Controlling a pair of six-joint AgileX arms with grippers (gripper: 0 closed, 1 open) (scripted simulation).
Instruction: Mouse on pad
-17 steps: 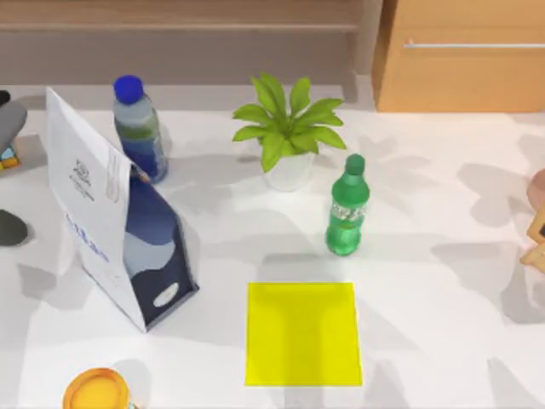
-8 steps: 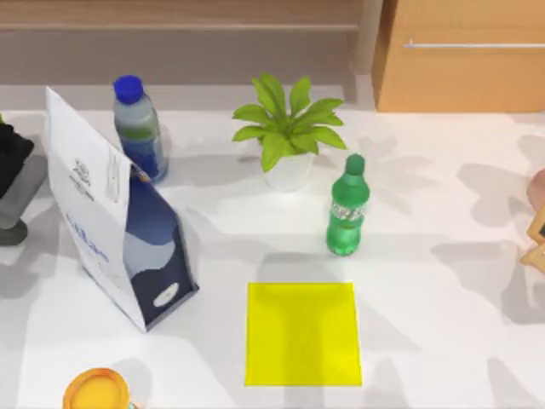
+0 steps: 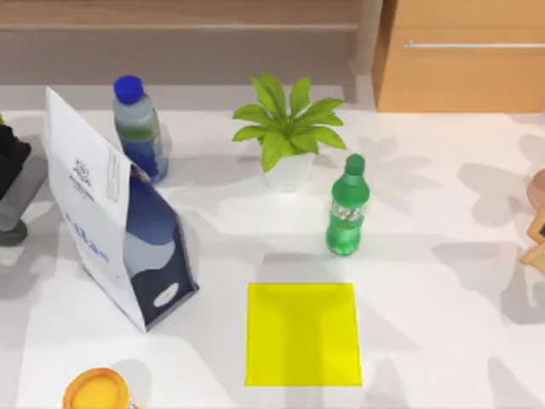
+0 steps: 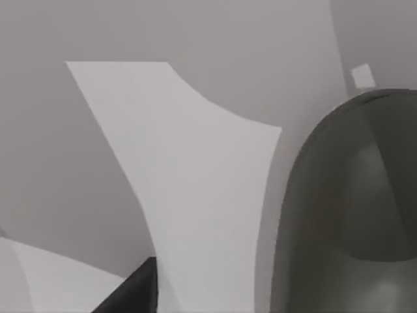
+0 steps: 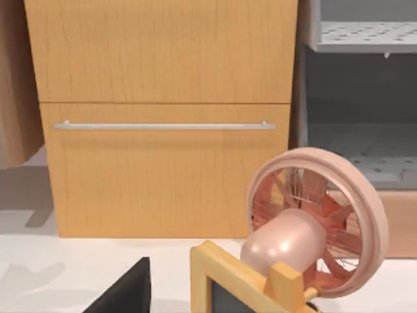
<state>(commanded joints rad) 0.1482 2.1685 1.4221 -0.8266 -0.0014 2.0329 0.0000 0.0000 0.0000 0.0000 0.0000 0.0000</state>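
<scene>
Meanwhile the left gripper [image 3: 10, 149] hangs above the grey mouse [image 3: 12, 228] at the table's far left edge, finger spread impossible to judge; a clean pickup calls for centring over the rounded body, well apart from the yellow pad [image 3: 302, 334]

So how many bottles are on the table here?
2: a blue-capped bottle behind the paper bag at left, and a green bottle just behind the yellow pad. Others may be hidden.

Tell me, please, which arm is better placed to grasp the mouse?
Probably left. The left gripper is at the table's left edge, with the mouse close in its wrist view; the right gripper faces the fan.
</scene>
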